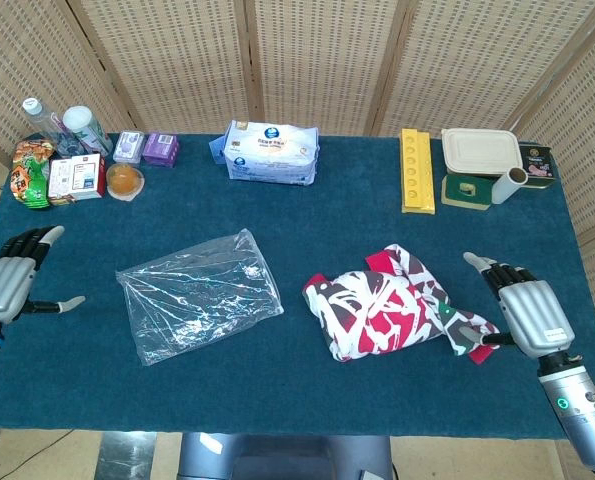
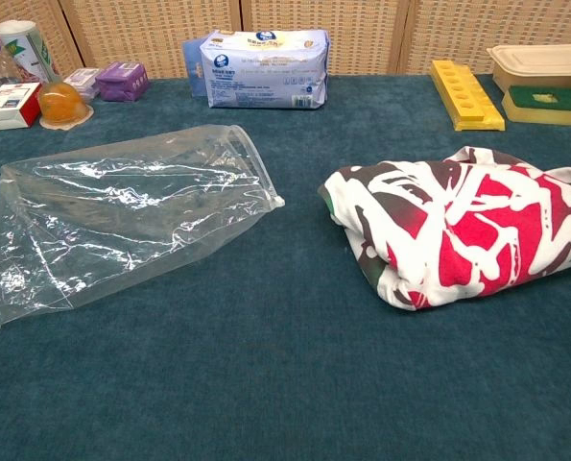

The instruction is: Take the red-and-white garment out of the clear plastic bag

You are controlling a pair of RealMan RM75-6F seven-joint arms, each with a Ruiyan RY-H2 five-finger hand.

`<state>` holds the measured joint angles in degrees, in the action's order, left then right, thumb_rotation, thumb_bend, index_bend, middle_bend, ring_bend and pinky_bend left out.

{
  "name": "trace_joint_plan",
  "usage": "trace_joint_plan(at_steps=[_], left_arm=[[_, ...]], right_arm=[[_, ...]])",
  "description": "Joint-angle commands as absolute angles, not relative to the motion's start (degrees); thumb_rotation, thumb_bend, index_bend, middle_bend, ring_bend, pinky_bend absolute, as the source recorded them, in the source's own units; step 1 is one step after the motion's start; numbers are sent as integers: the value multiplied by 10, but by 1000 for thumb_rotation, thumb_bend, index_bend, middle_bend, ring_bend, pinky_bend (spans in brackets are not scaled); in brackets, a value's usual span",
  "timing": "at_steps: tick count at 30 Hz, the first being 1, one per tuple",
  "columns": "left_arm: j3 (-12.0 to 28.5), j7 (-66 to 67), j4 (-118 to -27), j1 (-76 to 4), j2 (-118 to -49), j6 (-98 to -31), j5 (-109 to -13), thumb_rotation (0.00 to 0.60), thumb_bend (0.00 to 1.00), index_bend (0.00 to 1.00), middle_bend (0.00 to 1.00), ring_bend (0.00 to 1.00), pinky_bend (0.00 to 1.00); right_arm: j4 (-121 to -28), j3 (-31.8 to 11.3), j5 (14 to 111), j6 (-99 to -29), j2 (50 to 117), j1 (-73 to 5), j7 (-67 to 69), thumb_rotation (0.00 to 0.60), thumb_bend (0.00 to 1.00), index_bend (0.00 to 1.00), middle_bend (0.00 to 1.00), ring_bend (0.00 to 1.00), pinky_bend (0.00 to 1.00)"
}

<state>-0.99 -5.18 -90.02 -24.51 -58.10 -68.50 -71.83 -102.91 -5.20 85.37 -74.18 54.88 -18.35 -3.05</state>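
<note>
Now the right hand (image 1: 525, 310) hovers well above the near right of the blue surface (image 1: 307, 390), fingers spread and holding nothing. Below it, just to its left, lies the red-and-white garment (image 1: 389, 313), a soft crumpled bundle of printed cloth. Its long axis runs roughly left to right across the surface, a loose end trailing toward that hand. The right hand is by far the nearer of the two.

Over at the far left edge, the left hand (image 1: 15, 283) is likewise spread wide and empty, well apart from the clear plastic bag (image 1: 199, 292). The bag lies flat and slack, a thin glossy film creased all over, set at a slant with nothing inside it; in the chest view its open mouth appears to face the garment.

Garment and bag sit well apart with bare surface between them, so the removal looks complete; any further move would likely be only withdrawal.
</note>
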Motion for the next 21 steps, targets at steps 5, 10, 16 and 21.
trace_joint_plan(at_steps=[5,10,16,21], left_arm=[[-32,-69,-945,-151,-554,-791,-733,485,35,8,55,0,66],[-35,-78,-940,-83,-578,-883,-743,528,56,73,86,4,66],[-57,-73,-938,-13,-601,-956,-779,522,61,115,105,24,86],[-51,-70,-949,8,-602,-978,-794,527,62,124,106,24,86]], right_arm=[[-1021,-46,838,-754,564,-168,-57,481,154,212,262,298,311],[-1021,-38,823,-778,584,-144,-93,541,186,246,273,300,307],[-1022,-26,834,-823,603,-110,-116,542,185,267,280,301,306],[-1018,-23,846,-834,603,-101,-109,545,186,277,281,301,306]])
